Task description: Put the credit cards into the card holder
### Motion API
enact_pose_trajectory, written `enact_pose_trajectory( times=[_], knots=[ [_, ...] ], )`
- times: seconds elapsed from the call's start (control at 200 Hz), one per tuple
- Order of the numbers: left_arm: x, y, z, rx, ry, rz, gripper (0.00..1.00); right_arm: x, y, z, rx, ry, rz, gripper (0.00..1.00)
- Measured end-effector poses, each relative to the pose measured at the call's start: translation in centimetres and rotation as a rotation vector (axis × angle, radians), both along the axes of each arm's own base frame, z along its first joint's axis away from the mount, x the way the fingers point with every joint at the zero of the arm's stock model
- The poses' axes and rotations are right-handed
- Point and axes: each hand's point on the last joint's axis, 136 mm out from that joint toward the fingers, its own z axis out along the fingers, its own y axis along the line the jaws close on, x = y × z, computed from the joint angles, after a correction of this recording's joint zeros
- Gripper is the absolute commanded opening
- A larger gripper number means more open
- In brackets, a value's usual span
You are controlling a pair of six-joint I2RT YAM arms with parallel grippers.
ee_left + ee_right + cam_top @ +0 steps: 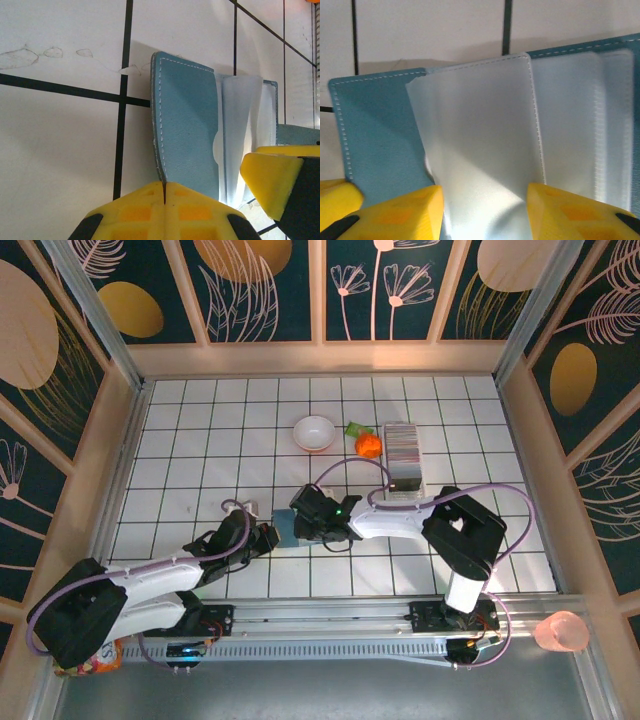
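Note:
The teal card holder (283,531) lies open on the white tiled table between my two grippers. My left gripper (165,189) is shut on the edge of its teal cover (187,130), which stands lifted. My right gripper (485,210) is open, and a frosted inner sleeve (485,135) of the card holder (380,130) bulges up between its yellow fingers (560,210). One right finger (272,182) shows in the left wrist view beside the sleeves. The credit cards (403,452) stand as a striped grey-white stack at the back right, apart from both grippers.
A white bowl (314,432) sits behind the card holder. An orange object (368,444) with a green piece (355,429) lies next to the card stack. A pink cup (560,631) stands off the table at the right. Walls enclose the tiled table (200,440).

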Motion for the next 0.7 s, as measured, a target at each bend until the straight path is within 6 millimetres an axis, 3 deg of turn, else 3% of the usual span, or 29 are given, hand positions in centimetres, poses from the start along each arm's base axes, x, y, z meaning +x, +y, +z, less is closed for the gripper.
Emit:
enact_pose_trajectory(
  times=[0.46,0.701],
  knots=[
    [0.0,-0.1,-0.2,-0.007,-0.001,-0.005,0.00,-0.5,2.5,0.7,0.162,0.033,0.012,0.48],
    [-0.3,0.1,-0.6,-0.005,0.006,-0.003,0.00,-1.0,3.7,2.1,0.291,0.050,0.005,0.48]
  ],
)
